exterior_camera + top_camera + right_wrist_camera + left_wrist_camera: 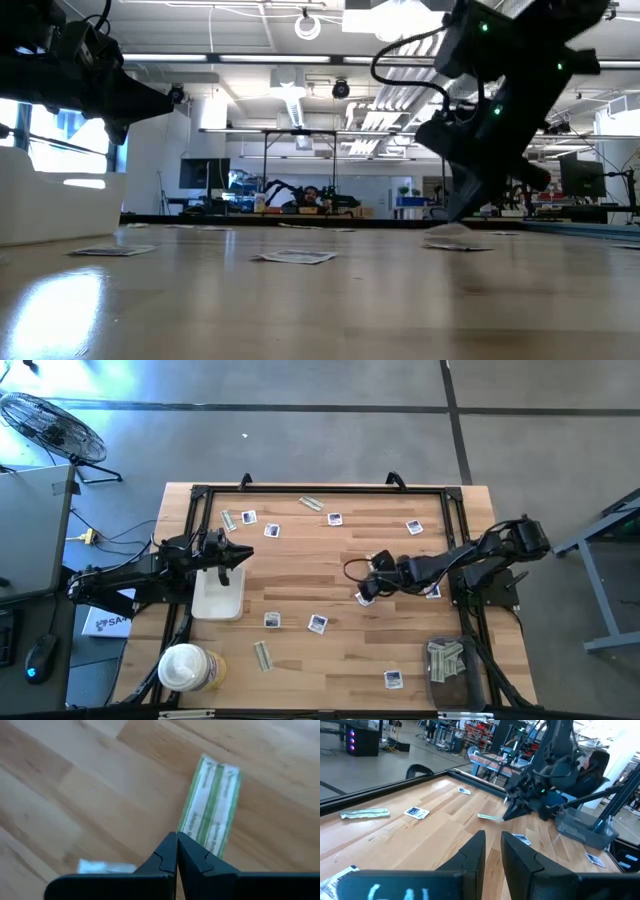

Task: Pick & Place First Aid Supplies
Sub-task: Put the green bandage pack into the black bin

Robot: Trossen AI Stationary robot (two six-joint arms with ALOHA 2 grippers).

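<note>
First aid supplies lie scattered over the wooden table: square white packets [317,624] and narrow pale green strips [262,655]. My right gripper [368,586] is low over the table's middle right. Its fingers are shut on the end of a green-and-white strip [212,802], which sticks out from the tips of that gripper [512,812] as a pale strip [487,816]. A white packet [365,598] lies right beside it. My left gripper [240,552] hovers over the white tray [218,602] at the left. There is a narrow gap between its fingers [475,852] and nothing in it.
A round white-lidded tub [185,667] stands at the front left. A dark bin [448,660] holding several strips sits at the front right. A black frame [320,489] runs around the table top. More packets [414,528] lie along the far side.
</note>
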